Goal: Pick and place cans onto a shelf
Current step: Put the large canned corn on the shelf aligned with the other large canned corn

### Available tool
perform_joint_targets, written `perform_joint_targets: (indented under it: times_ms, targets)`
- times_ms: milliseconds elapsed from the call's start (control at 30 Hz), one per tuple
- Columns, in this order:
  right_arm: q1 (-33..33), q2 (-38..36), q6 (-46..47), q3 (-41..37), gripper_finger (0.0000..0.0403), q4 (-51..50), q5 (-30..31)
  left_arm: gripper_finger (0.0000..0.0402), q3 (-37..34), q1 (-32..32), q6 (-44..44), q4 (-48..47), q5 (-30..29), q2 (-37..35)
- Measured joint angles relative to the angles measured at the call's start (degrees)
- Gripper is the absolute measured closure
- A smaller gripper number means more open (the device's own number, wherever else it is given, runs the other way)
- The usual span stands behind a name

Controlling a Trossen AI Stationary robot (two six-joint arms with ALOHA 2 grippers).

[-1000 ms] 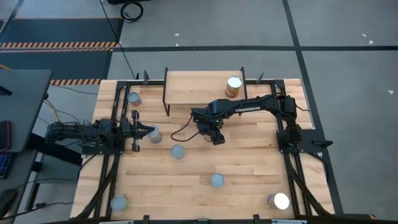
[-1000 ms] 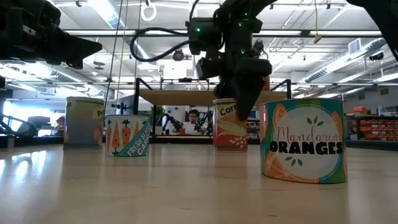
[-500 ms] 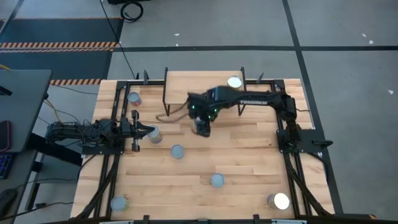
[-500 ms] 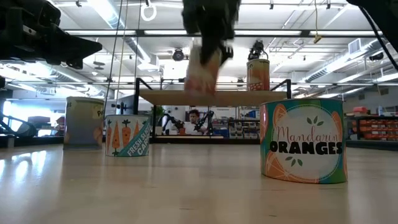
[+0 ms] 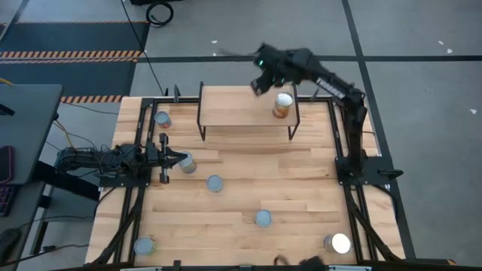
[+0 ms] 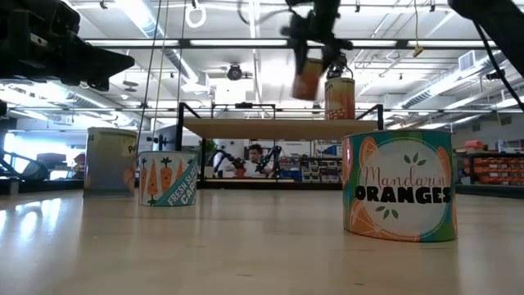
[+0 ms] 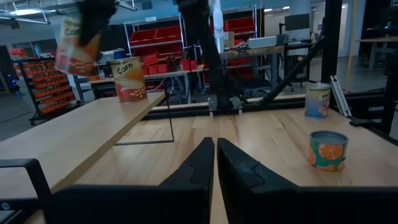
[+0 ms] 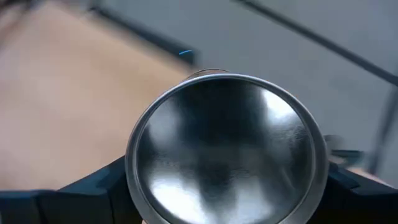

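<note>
Transport is the step in hand: the right gripper (image 5: 260, 81) hangs in the upper middle of the high view, over the far edge of the shelf (image 5: 233, 113), clamped on a can (image 6: 307, 78) whose shiny top fills the right wrist view between two dark fingers (image 8: 93, 186). In the low view this carried can sits tilted, above the shelf board and just left of the can marked Corn (image 6: 341, 97) that already stands there (near the shelf's right end).

The left gripper (image 5: 167, 159) rests at the left of the counter (image 5: 301, 188) with its jaws shut on nothing, a grey can (image 5: 187, 162) just beside its tip.

Other cans wait on the counter: one by the upper left corner (image 5: 162, 119), one at centre (image 5: 215, 183), one lower down (image 5: 262, 218), and one in each lower corner (image 5: 144, 245) (image 5: 338, 242).

The next move, as I judge it, calls for righting the tilted can, lowering it onto bare board left of the Corn can without knocking it, then letting go.
</note>
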Motion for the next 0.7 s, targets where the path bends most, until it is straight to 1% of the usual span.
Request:
perform_joint_targets:
  times_ms: [133, 233, 367, 500, 600, 700]
  targets:
    - [-5.8, 0.8, 1.9, -0.3, 0.0093, 0.1, 0.4, 0.0374, 0.0, 0.0, 0.0, 0.0, 0.0, 0.0]
    - [-8.9, 1.3, 4.4, -2.3, 0.0093, -0.2, -4.0, 0.0374, 0.0, 0.0, 0.0, 0.0, 0.0, 0.0]
    - [-10.6, 1.3, 5.8, -5.5, 0.0093, -3.6, -5.1, 0.0374, 0.0, 0.0, 0.0, -0.1, 0.0, 0.0]
    - [-11.2, 1.4, 6.9, -8.0, 0.0093, -2.8, -7.6, 0.0374, 0.0, 0.0, 0.0, -0.2, 0.0, 0.0]
    - [-11.2, 1.3, 8.7, -9.2, 0.0093, -2.9, -7.9, 0.0374, 0.0, 0.0, 0.0, -0.2, 0.0, 0.0]
    - [-11.3, 1.3, 11.5, -9.5, 0.0093, -4.6, -11.6, 0.0374, 0.0, 0.0, 0.0, -0.2, 0.0, 0.0]
